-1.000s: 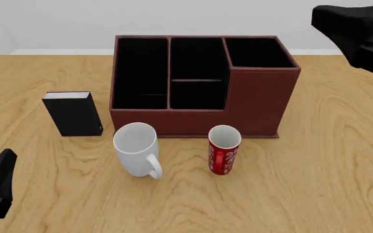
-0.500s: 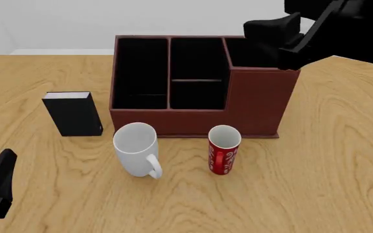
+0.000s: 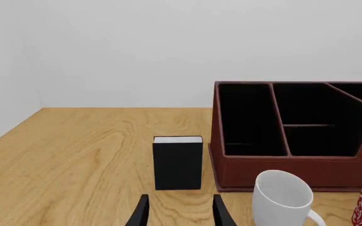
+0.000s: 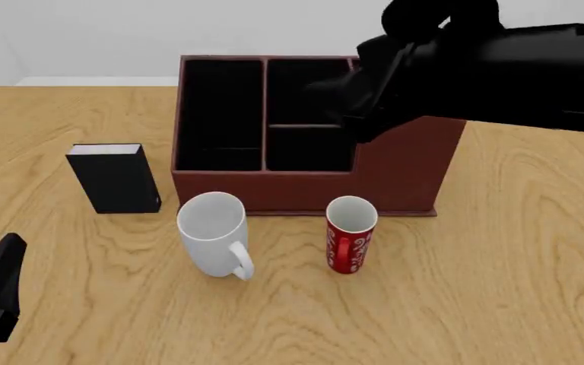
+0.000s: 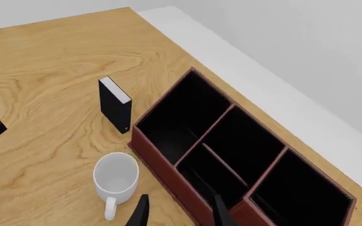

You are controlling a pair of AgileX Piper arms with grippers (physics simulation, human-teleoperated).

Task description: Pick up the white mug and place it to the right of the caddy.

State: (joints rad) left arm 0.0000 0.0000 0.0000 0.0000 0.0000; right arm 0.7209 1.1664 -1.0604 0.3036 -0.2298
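- The white mug point(image 4: 213, 234) stands upright on the wooden table point(image 4: 495, 289), just in front of the caddy's left end, with its handle turned toward the near edge of the table. Nothing is touching it.
- The caddy point(image 4: 404, 171) is the big reddish-brown box right behind the mug — it has black insides, split into parts.
- A red mug point(image 4: 351, 234) with white swirls stands to the right of the white mug, also just in front of the caddy. The two mugs stand apart.
- A small black box point(image 4: 115, 178) with a white top stands upright to the left of the caddy, a little apart from it.
- The right arm point(image 4: 515, 72) reaches in over the back right part of the caddy and hides that corner. The right gripper point(image 5: 177, 213) is up in the air, holding nothing — its fingers sit a little apart.
- The left gripper point(image 3: 179, 212) is low by the near left corner of the table, well apart from the white mug. Its fingers are a little apart too, and they hold nothing.
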